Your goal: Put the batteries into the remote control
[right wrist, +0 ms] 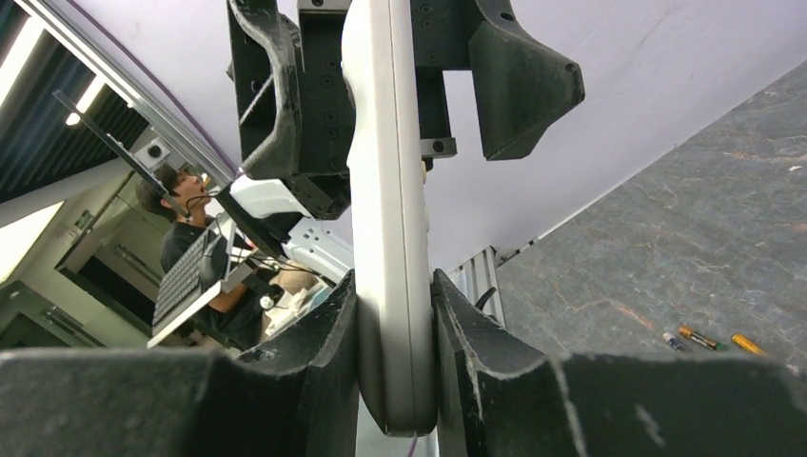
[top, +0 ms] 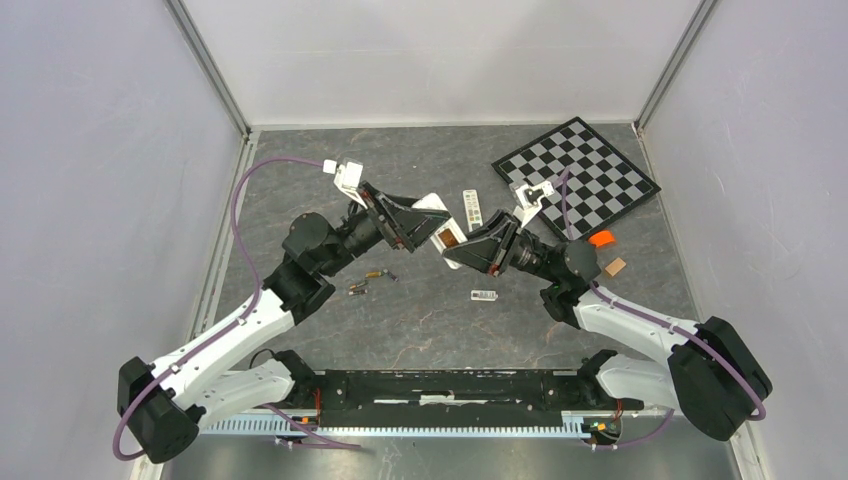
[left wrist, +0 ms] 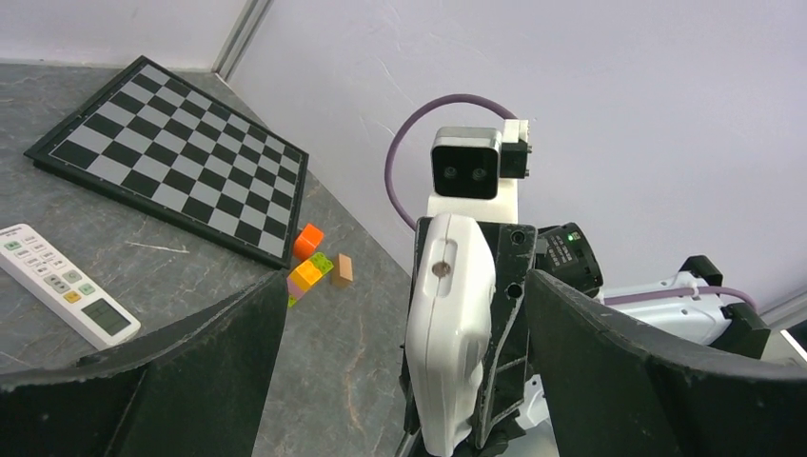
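My right gripper (top: pixel 462 248) is shut on a white remote control (top: pixel 447 238) and holds it up off the table, end toward the left arm. In the right wrist view the remote (right wrist: pixel 390 238) stands edge-on, pinched between my fingers (right wrist: pixel 314 352). The left gripper (top: pixel 425 222) is open, its jaws on either side of the remote's far end (left wrist: pixel 457 333) without touching it. The batteries (top: pixel 375 272) (top: pixel 358 290) lie on the table below the left gripper, also seen in the right wrist view (right wrist: pixel 699 336). A small white cover piece (top: pixel 484 295) lies near the right arm.
A second white remote (top: pixel 472 208) lies flat behind the grippers, also in the left wrist view (left wrist: pixel 62 286). A chessboard (top: pixel 575 178) sits at the back right. Coloured blocks (top: pixel 601 238) (left wrist: pixel 309 267) and a tan block (top: pixel 615 266) lie beside it.
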`<action>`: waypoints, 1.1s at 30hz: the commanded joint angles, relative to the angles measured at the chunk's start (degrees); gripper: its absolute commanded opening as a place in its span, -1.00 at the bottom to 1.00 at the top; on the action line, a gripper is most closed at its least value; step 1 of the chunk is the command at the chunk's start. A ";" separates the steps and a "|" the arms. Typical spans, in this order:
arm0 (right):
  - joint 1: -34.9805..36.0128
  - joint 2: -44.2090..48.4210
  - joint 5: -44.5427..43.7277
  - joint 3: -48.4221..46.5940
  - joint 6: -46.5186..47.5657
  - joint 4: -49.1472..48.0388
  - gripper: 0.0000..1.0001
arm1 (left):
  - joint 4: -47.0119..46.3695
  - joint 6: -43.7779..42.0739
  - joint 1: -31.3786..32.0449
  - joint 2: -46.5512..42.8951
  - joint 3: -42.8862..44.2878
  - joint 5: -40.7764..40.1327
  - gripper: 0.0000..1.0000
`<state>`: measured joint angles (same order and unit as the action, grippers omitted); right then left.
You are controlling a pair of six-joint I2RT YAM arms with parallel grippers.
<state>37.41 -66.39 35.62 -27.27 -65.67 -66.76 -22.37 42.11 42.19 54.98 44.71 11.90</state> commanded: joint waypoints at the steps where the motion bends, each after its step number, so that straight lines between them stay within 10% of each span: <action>1: 0.21 1.63 2.71 -2.31 5.64 2.95 -0.61 | 2.63 0.95 -0.47 -1.09 1.49 -3.43 0.98; 3: 0.21 3.29 2.16 -3.77 11.69 10.34 -0.17 | 6.71 -3.96 -0.64 -2.46 2.15 -5.63 -0.93; 6: 0.21 6.04 -1.58 -4.85 17.66 19.00 0.23 | 11.69 -8.66 -0.80 -4.44 2.53 -9.05 -0.96; 18: 0.21 3.20 -4.89 -2.99 13.24 13.13 0.52 | 19.33 -13.39 -1.15 -6.02 3.76 -15.54 -0.96; 33: 12.04 -12.94 -38.74 -18.86 32.92 52.80 0.23 | 47.07 -16.19 -1.32 -2.10 14.84 -50.40 -0.96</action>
<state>43.62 -72.69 10.13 -38.89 -40.66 -24.16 18.41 28.53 41.17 53.17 56.58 -26.96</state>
